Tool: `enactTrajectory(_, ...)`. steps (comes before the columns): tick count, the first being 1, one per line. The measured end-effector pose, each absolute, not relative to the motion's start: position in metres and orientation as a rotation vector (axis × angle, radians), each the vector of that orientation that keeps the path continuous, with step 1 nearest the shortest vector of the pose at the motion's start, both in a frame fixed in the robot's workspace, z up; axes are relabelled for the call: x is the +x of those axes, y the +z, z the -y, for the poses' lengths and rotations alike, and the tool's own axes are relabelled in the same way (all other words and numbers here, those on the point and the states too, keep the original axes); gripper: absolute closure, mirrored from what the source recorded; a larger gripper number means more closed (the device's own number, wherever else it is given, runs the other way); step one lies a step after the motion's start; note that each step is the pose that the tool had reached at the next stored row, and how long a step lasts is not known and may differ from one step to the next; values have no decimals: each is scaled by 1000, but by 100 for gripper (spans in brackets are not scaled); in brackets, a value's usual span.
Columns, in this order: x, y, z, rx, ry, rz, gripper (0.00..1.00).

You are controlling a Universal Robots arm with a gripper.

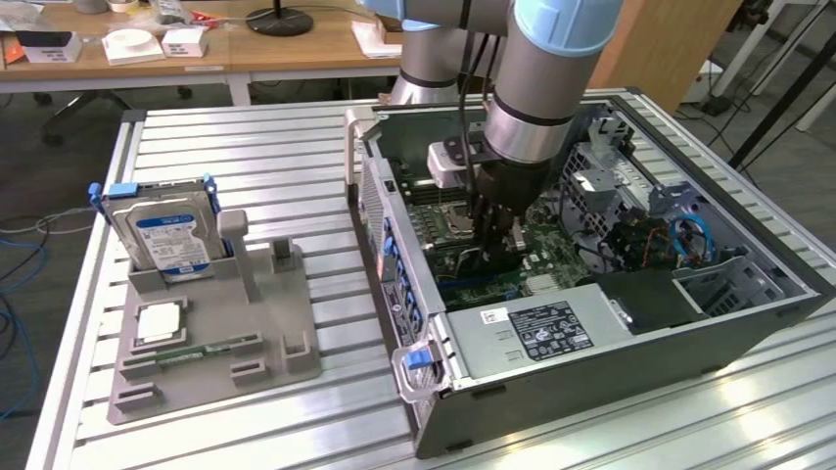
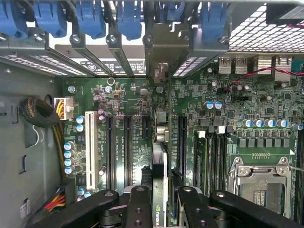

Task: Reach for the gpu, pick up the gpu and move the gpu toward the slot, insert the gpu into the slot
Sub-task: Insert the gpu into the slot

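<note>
Gripper (image 2: 159, 199) is down inside the open PC case (image 1: 601, 382), fingers (image 2: 137, 209) clamped on the gpu (image 2: 159, 190) from both faces, card held on edge between them. In the wrist view the card's edge runs straight out from between the fingertips toward the case's rear wall, silver end bracket (image 2: 160, 66) at the far end against the row of expansion openings. The card sits over the motherboard (image 2: 133, 99), in line with the black PCIe slots; can't tell whether it's seated in a slot or just above it.

Either side of the gripper: more black slots, plus one white slot (image 2: 89, 145). Beyond those on one side, an empty CPU socket (image 2: 259, 183); on the other, a bundled black cable (image 2: 40, 111) against the case wall. Blue retention clips (image 2: 90, 19) run along the rear wall past the bracket.

In the exterior view the gripper (image 1: 490, 257) hangs off the arm (image 1: 549, 69) mid-case, labelled power supply (image 1: 549, 328) just beside it toward the camera. Well clear of the gripper, outside the case to the exterior view's left: grey fixture (image 1: 215, 333) on the slatted table (image 1: 261, 147), with a blue-labelled hard drive (image 1: 163, 235) standing upright, a CPU (image 1: 157, 321) lying flat, and a memory stick (image 1: 203, 351) standing on its long edge.
</note>
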State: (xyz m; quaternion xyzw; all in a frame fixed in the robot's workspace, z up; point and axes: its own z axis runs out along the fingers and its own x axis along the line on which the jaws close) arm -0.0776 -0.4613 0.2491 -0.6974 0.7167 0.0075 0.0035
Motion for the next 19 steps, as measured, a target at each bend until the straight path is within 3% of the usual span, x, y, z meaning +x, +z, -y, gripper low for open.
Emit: enactTrajectory(19,-78,251,461,-2186,24,-2246,74)
